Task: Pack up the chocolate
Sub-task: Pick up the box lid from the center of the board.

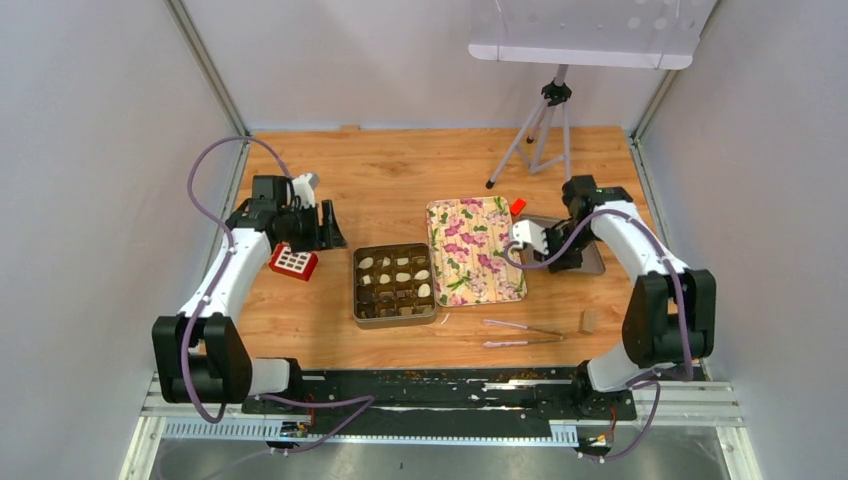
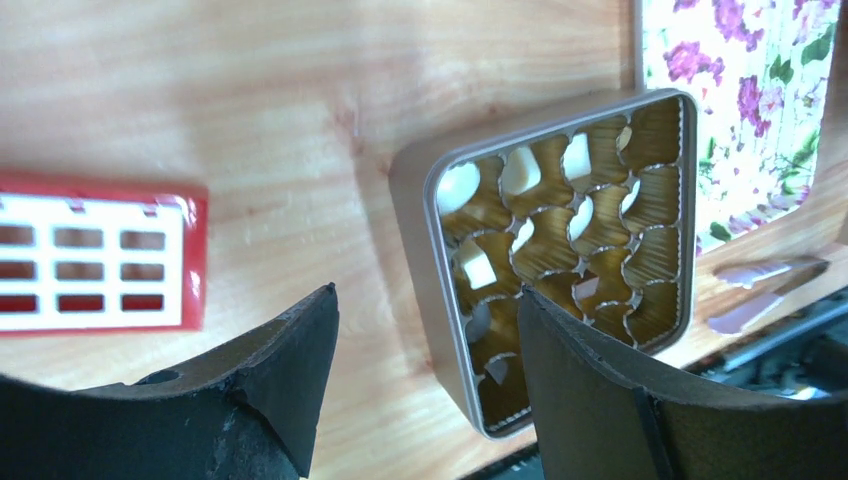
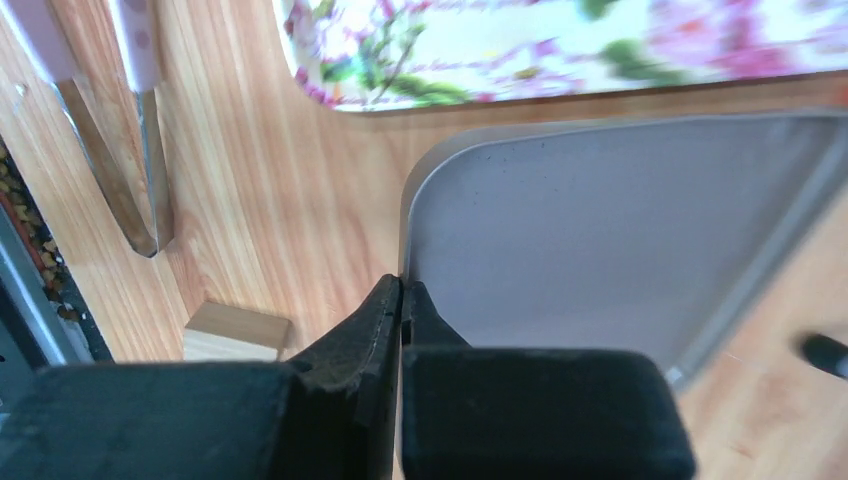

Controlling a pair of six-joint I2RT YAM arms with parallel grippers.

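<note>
The right gripper (image 3: 402, 290) has its jaws pressed together on the thin rim of a shallow grey metal tray (image 3: 620, 230), gripping it on a straight side near a rounded corner. The tray is tilted, its gripped edge raised off the tabletop (image 1: 380, 170), just beside the floral-printed panel (image 1: 475, 250). It looks like the cover for the tin, though I cannot tell for certain.

The left gripper (image 2: 425, 310) hangs above the tabletop with its jaws apart and nothing between them. A red tray with a white grid (image 2: 95, 265) lies to one side of it and the open tin (image 2: 410, 250) to the other.

The chocolate (image 2: 458, 185) sits in the tin's gold-lined compartments. Cream and dark pieces fill several cells, and some cells look bare.

The step in hand seems to be lifting the grey tray. A side pinch on a thin edge gives little purchase, so the lift should be slow and slightly tilted to stop the far side dragging on the floral panel. The carry should be low and level, passing clear of the small tan block (image 3: 235, 335) and the two pink-handled utensils (image 3: 150, 170) nearby. The left arm could steady the tin so it does not slide when the cover comes down on it.
</note>
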